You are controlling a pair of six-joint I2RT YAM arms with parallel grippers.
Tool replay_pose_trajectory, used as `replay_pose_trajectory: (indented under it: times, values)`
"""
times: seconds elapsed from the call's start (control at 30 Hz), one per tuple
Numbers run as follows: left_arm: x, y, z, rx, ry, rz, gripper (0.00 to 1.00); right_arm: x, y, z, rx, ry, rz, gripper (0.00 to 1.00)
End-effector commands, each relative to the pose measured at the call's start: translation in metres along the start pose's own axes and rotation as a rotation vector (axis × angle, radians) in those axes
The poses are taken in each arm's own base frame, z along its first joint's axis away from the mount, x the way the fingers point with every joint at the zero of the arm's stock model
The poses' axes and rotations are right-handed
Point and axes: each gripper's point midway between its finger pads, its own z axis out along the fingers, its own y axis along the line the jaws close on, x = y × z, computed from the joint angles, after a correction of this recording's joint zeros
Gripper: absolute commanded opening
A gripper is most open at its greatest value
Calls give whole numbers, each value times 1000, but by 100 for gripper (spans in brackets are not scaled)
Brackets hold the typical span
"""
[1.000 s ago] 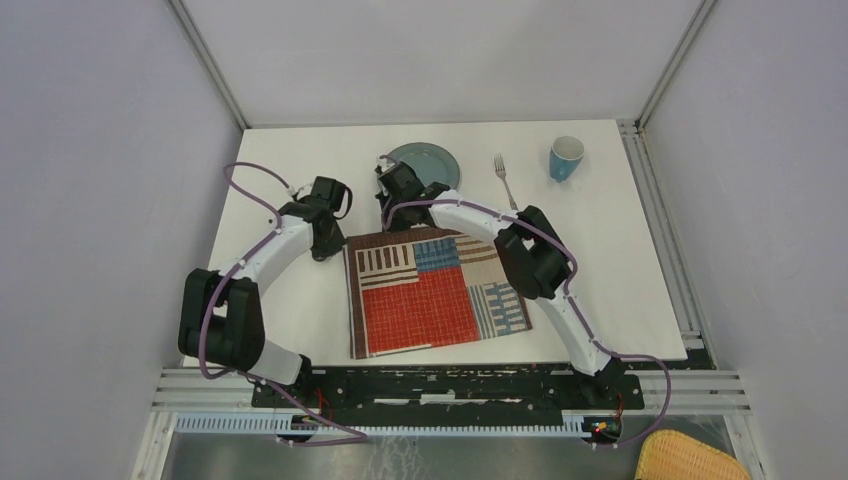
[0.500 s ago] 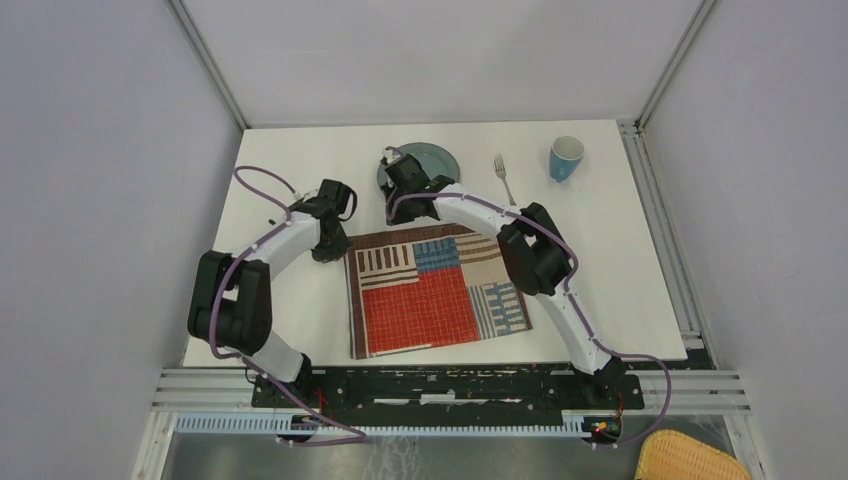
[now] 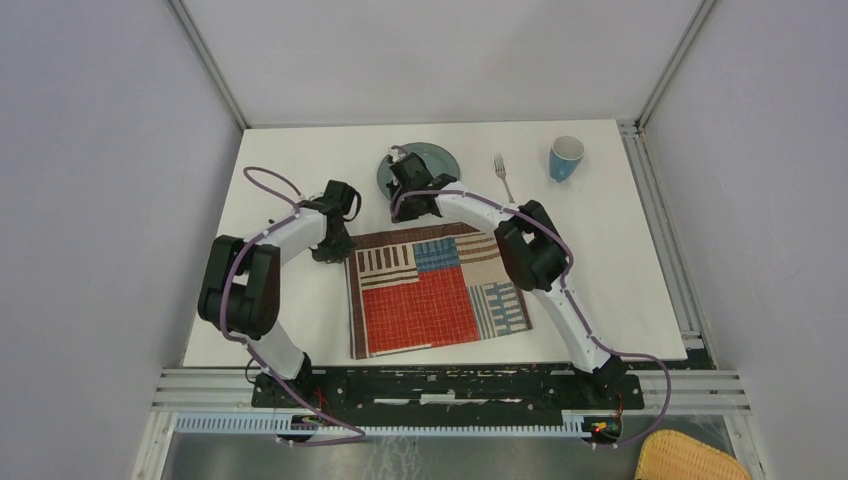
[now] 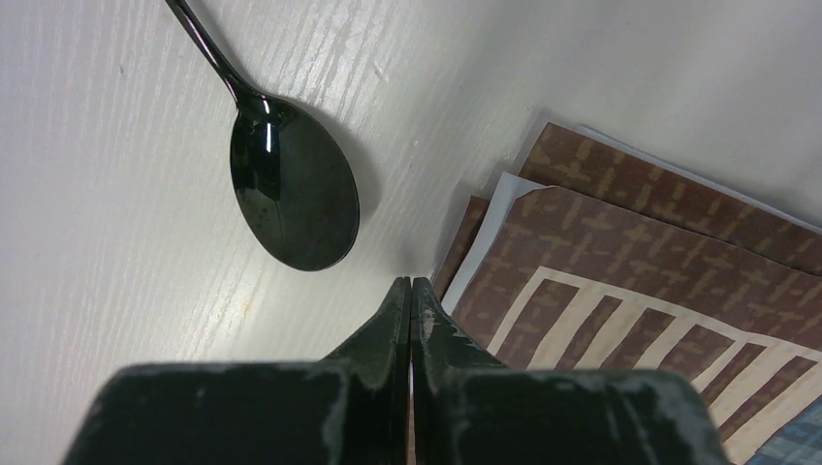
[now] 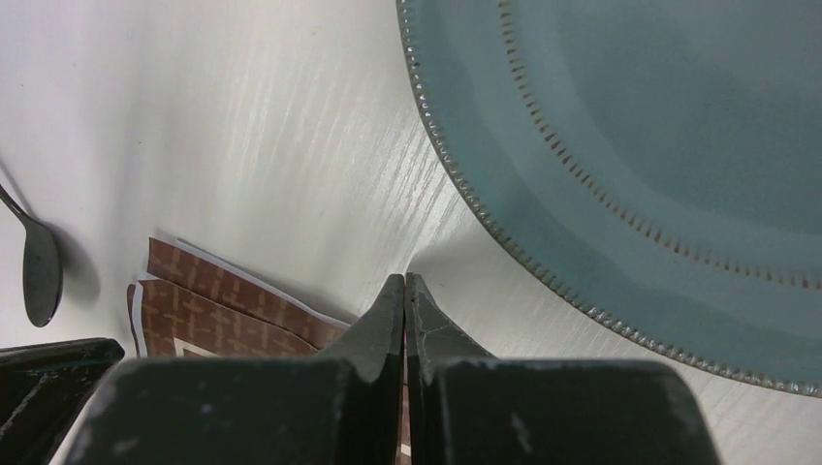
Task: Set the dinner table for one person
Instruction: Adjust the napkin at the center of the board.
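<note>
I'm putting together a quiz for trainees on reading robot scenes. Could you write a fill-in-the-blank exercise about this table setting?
1. The fork lies between the plate and the blue ____.
2. The left gripper and the right gripper are both ____, holding nothing.
3. In the left wrist view, a dark ____ lies on the table beside the placemat corner.
Missing words: cup; shut; spoon.
</note>
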Motion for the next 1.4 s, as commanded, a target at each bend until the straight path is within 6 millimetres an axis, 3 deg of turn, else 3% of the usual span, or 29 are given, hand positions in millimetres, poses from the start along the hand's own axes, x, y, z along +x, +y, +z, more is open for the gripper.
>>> replay_pose_trajectory:
  times: [0.0, 0.4, 0.8, 1.37]
  values:
    - [-16, -16, -2, 40, -37, -55, 2, -25, 9, 0, -27, -67, -16, 0]
    - [-20, -19, 3, 26, -35, -44, 2, 2, 10, 15, -59, 4, 16, 0]
    - [-23, -14, 8, -3, -16, -70, 2, 19, 22, 10, -89, 41, 4, 0]
    - [-20, -20, 19, 29, 23, -89, 2, 62, 39, 0, -116, 119, -13, 0]
